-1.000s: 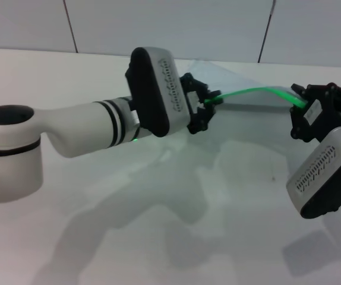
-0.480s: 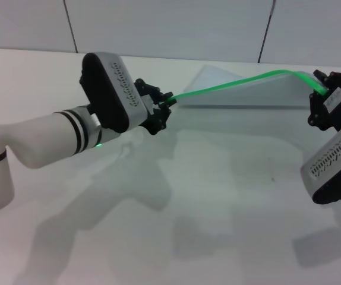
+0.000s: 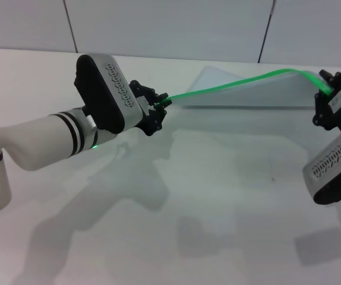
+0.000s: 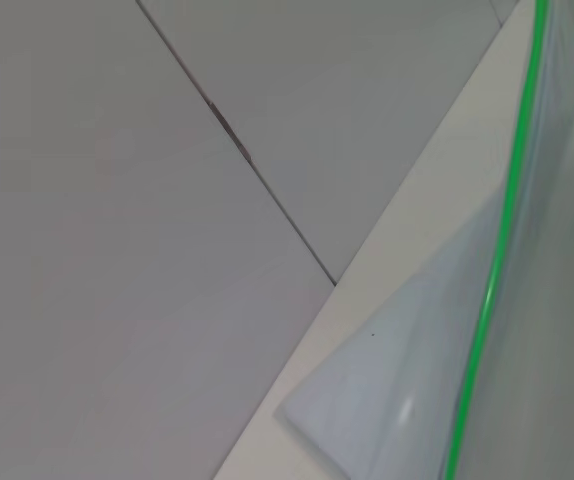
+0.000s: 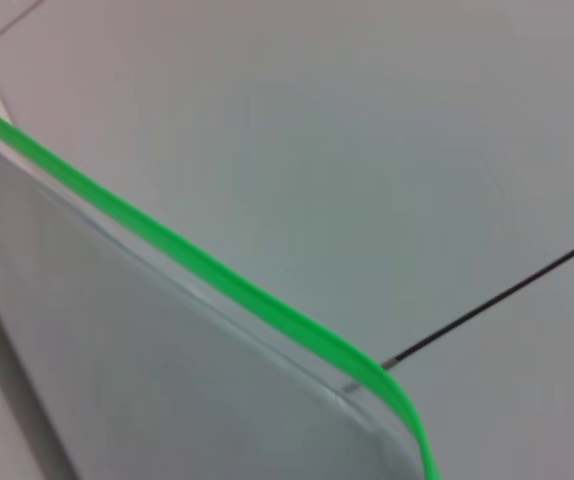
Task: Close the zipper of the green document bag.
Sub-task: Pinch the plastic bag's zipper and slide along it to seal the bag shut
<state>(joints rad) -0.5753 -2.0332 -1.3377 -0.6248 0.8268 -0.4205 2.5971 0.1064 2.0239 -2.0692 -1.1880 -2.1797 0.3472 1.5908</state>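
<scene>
Head view shows you the clear document bag (image 3: 248,92) lifted off the desk (image 3: 218,208), its zipper (image 3: 230,85) stretched between both claws. Left claw (image 3: 160,105) pinches the slider end; right claw (image 3: 327,89) clamps the far corner. It's thin, floppy and slippery: grip only the zip strip.

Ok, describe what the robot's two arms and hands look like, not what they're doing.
Both arms are glossy white tubes. The left arm has black rings, a small green light and a fat white base joint with a black band. Each wrist carries a black-and-white oblong housing with rows of small perforations. The left hand and right hand are black, angular linkages.
</scene>
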